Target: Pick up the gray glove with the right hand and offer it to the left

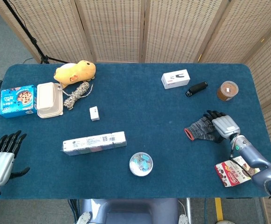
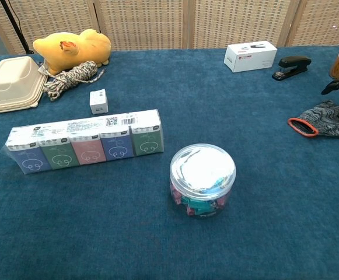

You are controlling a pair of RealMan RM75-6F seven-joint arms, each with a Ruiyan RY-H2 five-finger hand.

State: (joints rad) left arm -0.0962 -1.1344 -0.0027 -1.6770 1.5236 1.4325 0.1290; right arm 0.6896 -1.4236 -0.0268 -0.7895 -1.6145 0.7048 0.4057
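Our right hand (image 1: pixel 223 126) hovered with fingers spread, holding nothing, over the finger end of the gray glove (image 1: pixel 201 129), which lay flat beneath it. We judged a shallow grasp might only bunch the knit fabric. Our left hand (image 1: pixel 0 160) waited, fingers apart and holding nothing, well apart.

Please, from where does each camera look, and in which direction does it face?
Head view: sits high, looks steeply down on the whole table; shows left hand and right hand over the gray glove.
Chest view: sits low at the near edge, looks forward across the table; only right fingertips show.
Both share the glove, the tissue pack and the round clear tub.
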